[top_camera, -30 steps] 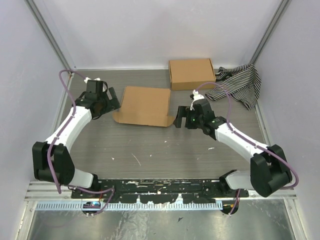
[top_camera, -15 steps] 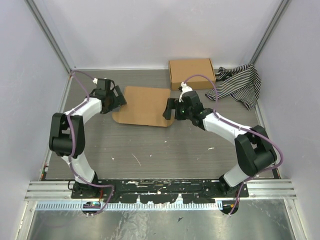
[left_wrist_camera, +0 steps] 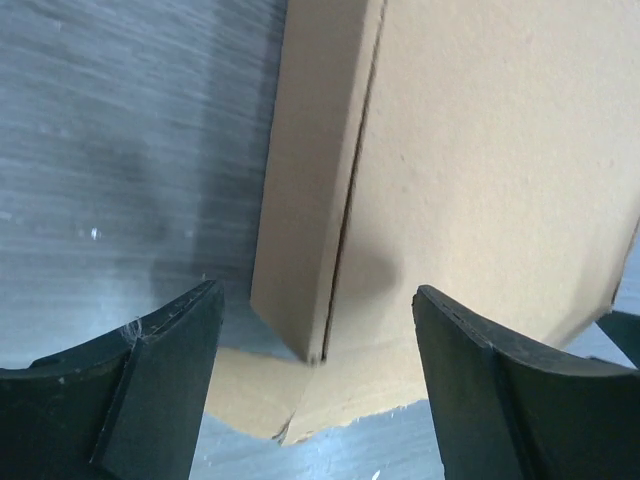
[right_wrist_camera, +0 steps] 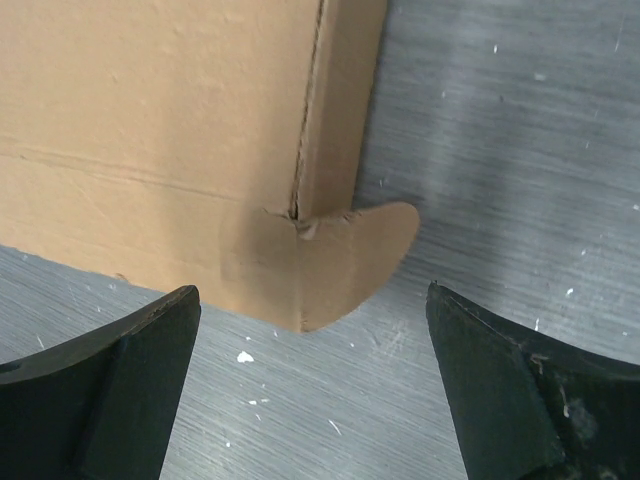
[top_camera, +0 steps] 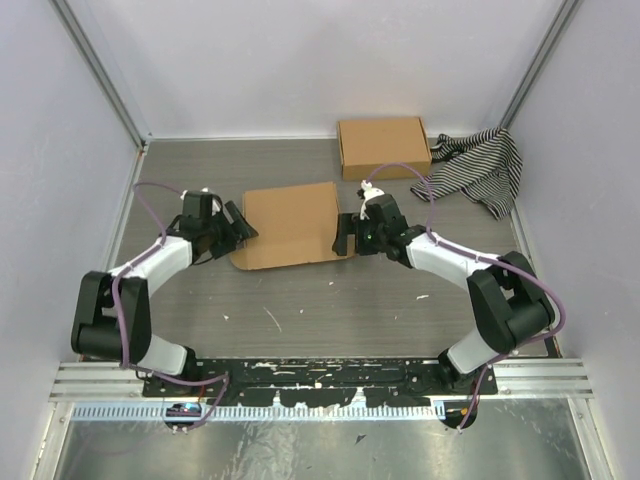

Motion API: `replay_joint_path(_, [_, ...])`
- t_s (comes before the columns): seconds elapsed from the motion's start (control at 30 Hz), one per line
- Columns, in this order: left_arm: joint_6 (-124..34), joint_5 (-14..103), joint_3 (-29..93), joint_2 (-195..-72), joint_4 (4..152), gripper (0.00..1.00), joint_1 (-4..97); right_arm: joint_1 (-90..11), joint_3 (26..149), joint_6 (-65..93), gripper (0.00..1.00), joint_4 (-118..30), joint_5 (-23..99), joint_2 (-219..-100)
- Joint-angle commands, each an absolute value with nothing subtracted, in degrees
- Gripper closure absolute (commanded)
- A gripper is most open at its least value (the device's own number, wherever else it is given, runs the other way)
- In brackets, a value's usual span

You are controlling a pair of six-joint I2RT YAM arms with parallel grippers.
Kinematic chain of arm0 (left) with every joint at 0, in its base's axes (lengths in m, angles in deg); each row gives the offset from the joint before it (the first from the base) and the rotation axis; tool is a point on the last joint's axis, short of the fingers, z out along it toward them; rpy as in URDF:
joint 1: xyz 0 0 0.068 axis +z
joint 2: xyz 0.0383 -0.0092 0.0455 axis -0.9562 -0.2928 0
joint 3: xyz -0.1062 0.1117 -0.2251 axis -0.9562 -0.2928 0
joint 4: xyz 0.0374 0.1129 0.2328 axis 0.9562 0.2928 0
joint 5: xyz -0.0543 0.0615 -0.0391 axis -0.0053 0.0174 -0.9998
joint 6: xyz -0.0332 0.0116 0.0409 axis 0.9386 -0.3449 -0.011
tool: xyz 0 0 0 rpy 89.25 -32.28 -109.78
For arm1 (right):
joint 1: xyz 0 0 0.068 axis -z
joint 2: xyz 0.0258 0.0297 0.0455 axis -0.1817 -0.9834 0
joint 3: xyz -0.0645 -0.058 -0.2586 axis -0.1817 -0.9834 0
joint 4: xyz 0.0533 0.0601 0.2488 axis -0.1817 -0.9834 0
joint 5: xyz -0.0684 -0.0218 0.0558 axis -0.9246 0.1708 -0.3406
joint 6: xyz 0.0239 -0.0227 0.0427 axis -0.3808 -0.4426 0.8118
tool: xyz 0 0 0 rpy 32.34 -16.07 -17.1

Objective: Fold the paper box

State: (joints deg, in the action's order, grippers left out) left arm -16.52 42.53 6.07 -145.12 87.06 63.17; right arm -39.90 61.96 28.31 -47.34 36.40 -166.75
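Paper box (top_camera: 290, 225): left gripper (top_camera: 241, 224) and right gripper (top_camera: 340, 233), both gaping wide and empty, are flanking its opposite ends. The lid is down; the next move likely calls for tucking in the front flap and its corner tabs.

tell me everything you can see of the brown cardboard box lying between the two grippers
The plain brown corrugated cardboard paper box is already formed into a shallow box, lying on the grey table with its lid down and its front flap still out. Narrow side walls run along its left and right edges and look folded up at their creases. A rounded tab sticks out at a near corner. The open left gripper and open right gripper flank its sides; neither grips it.
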Motion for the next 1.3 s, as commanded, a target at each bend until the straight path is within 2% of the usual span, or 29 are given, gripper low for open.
replay_joint_path(0.0, [-17.31,42.58,3.65,-137.30,91.78,0.18,62.61,-40.18,61.08,27.39,0.00,-45.82,37.27,-163.68])
replay_joint_path(0.17, [-19.15,45.69,3.73,-128.12,99.55,0.17,62.54,-40.39,58.81,27.19,0.00,-46.64,36.37,-160.01])
replay_joint_path(0.4, [-18.33,45.55,-1.37,-119.45,99.25,0.18,62.18,-40.42,59.61,25.44,0.01,-46.27,35.82,-161.38])
replay_joint_path(1.07, [-22.71,49.77,1.93,-133.06,98.84,0.23,54.79,-47.06,63.33,25.23,0.08,-45.55,29.00,-168.33])
replay_joint_path(1.27, [-24.44,53.05,3.37,-131.88,100.58,0.23,54.56,-47.22,63.13,25.06,0.08,-45.68,28.19,-167.61])
